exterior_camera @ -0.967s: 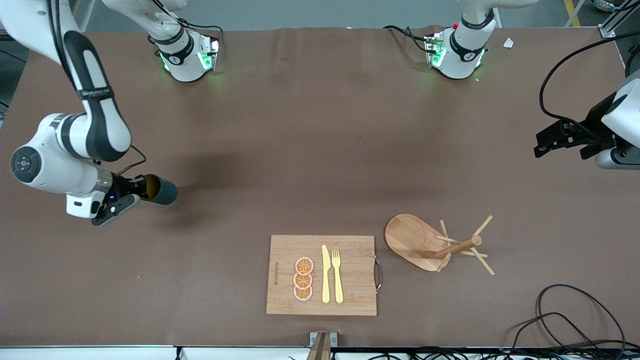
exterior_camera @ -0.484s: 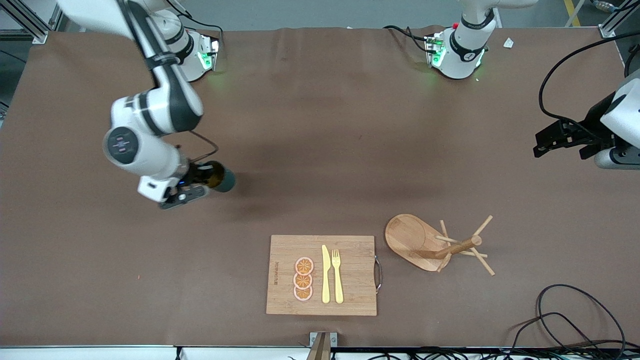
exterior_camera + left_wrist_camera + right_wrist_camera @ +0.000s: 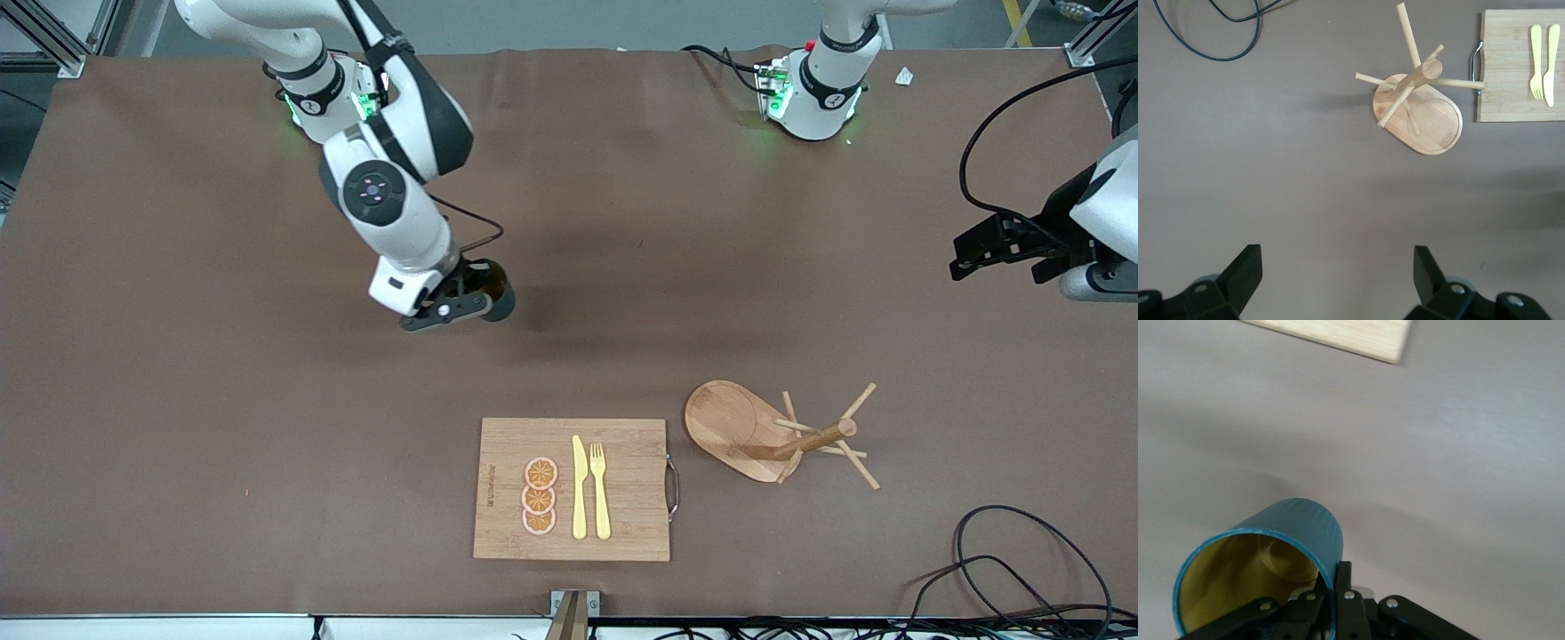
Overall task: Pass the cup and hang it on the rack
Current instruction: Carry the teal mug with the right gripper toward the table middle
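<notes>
My right gripper (image 3: 462, 302) is shut on the rim of the teal-green ribbed cup (image 3: 493, 298) and holds it on its side in the air over the bare middle of the table. In the right wrist view the cup (image 3: 1305, 530) shows its yellowish inside, with one finger inside the rim and one outside. The wooden rack (image 3: 782, 436) stands beside the cutting board, toward the left arm's end; it also shows in the left wrist view (image 3: 1418, 100). My left gripper (image 3: 1000, 249) is open and empty, waiting in the air over the table's edge at the left arm's end.
A bamboo cutting board (image 3: 622, 524) with a yellow knife (image 3: 579, 489), a yellow fork (image 3: 600, 489) and orange slices (image 3: 539, 496) lies near the front camera. Black cables (image 3: 1022, 569) lie past the rack, near the table's corner.
My right arm has swung from the right arm's end of the table toward the middle, carrying the cup. The left arm has not moved.
</notes>
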You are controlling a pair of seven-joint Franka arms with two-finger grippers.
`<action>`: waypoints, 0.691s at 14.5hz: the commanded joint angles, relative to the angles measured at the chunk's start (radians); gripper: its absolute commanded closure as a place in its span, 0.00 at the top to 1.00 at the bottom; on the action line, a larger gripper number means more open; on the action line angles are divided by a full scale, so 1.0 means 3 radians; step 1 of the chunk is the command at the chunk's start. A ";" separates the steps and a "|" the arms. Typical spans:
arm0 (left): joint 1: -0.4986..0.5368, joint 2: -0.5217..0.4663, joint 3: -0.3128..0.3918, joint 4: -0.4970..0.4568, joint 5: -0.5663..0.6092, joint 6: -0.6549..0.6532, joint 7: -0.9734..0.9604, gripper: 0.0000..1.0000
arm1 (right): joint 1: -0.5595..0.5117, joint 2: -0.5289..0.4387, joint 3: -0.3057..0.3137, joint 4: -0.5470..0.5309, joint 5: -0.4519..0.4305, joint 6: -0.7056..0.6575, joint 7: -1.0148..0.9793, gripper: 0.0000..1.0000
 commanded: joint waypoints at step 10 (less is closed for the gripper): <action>0.0085 0.0073 0.0029 0.0027 -0.0088 0.0023 0.0044 1.00 | 0.0604 0.1027 -0.0053 0.0969 -0.0111 0.0081 0.1268 0.00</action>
